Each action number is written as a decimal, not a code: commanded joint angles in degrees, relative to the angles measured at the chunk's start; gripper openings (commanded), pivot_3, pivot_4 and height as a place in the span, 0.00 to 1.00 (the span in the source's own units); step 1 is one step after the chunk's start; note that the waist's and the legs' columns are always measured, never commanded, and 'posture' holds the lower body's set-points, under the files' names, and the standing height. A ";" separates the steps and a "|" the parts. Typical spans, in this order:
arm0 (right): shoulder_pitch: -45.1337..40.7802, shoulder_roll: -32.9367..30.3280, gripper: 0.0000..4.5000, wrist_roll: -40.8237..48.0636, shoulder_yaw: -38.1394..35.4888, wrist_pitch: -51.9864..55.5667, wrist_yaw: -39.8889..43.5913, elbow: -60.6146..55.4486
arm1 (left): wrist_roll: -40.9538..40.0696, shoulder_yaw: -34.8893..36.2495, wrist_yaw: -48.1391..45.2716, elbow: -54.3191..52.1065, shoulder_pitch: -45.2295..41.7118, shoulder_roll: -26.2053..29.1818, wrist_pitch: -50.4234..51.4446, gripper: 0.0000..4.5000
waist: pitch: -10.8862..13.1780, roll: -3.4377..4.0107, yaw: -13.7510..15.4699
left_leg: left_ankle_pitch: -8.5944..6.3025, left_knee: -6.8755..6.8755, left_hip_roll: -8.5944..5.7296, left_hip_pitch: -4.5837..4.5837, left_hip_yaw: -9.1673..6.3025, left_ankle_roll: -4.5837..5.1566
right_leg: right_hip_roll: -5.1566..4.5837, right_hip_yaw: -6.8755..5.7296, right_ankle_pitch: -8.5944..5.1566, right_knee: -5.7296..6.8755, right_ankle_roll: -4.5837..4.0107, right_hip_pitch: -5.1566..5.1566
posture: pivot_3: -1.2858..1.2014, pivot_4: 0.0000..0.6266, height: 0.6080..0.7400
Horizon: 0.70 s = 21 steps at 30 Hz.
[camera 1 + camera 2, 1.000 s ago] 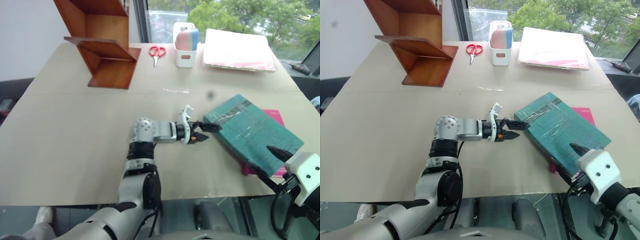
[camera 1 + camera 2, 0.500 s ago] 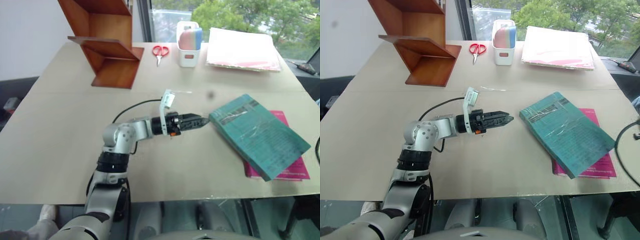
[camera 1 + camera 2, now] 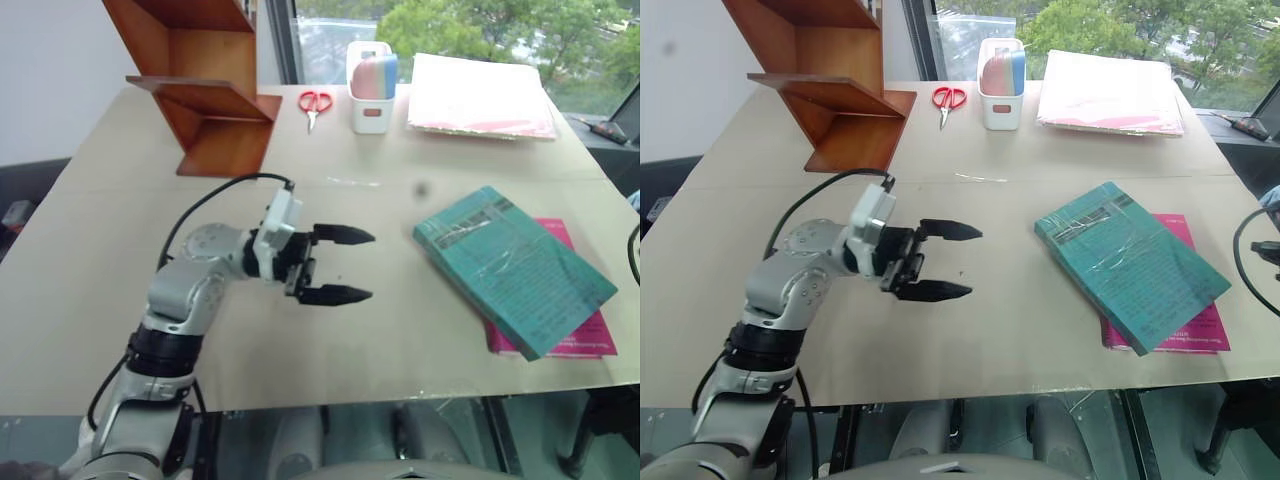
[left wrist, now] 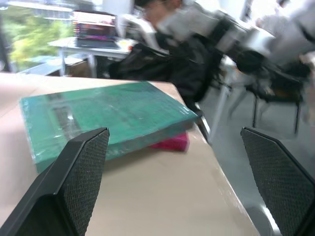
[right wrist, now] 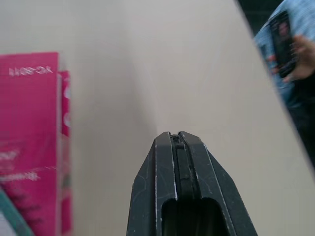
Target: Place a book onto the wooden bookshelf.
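Observation:
The teal book [image 3: 510, 265] lies flat at the table's right, on top of a thinner pink book [image 3: 590, 335]. My left gripper [image 3: 358, 265] hovers open over the table's middle. Its fingers point at the teal book, a hand's width short of it, with nothing between them. The left wrist view looks between those wide black fingers [image 4: 81, 172] at the teal book [image 4: 108, 113] and the pink book [image 4: 170, 143]. My right gripper [image 5: 176, 140] is shut on nothing, over bare table beside the pink book [image 5: 29, 137]. The wooden bookshelf [image 3: 215, 110] stands at the far left.
Red scissors [image 3: 315, 103], a white holder [image 3: 372, 88] and a stack of papers [image 3: 480, 98] line the far edge. A person's hand with a phone [image 5: 290, 46] shows past the table's right edge. A person sits behind the book [image 4: 162, 10].
My left gripper drew back leftward from the teal book's corner and rolled, its open fingers now side by side. My right arm left the lower right of the head views.

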 commanded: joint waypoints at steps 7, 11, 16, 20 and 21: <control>-6.19 -0.37 0.01 2.28 8.17 5.69 5.47 9.48 | -1.74 1.65 1.25 -5.28 1.34 1.86 -0.36 1.00 | 0.02 0.01 -0.12 | -0.02 -0.02 0.00 -0.02 0.00 0.03 | 0.01 0.01 -0.02 0.00 0.03 -0.03 | 0.52 0.24 1.00; -7.21 0.24 0.01 5.55 9.96 10.57 8.60 7.25 | -2.65 2.21 3.14 -6.97 2.31 2.21 0.84 1.00 | 0.02 0.01 -0.14 | -0.02 -0.02 0.01 0.00 0.00 0.03 | 0.02 0.02 -0.02 0.02 0.03 -0.03 | 0.52 0.24 1.00; -8.09 3.34 0.01 8.59 9.45 15.81 8.29 3.73 | -3.36 2.31 4.56 -8.07 2.82 2.40 1.78 1.00 | 0.03 0.00 -0.28 | -0.02 -0.01 0.02 0.02 0.00 0.03 | 0.04 0.04 -0.02 0.05 0.04 -0.04 | 0.52 0.24 1.00; -8.65 6.50 0.01 8.90 8.42 17.30 6.37 2.72 | -3.93 2.21 5.57 -8.67 2.99 2.46 2.30 1.00 | 0.03 -0.01 -0.25 | -0.02 -0.01 0.03 0.03 0.00 0.03 | 0.06 0.04 -0.02 0.05 0.04 -0.03 | 0.52 0.24 1.00; -9.01 7.80 0.01 9.05 8.19 17.67 5.77 2.48 | -4.15 2.26 5.82 -8.79 3.10 2.51 2.53 1.00 | 0.03 -0.02 -0.26 | -0.02 -0.01 0.04 0.03 0.00 0.03 | 0.06 0.04 -0.02 0.05 0.04 -0.03 | 0.52 0.24 1.00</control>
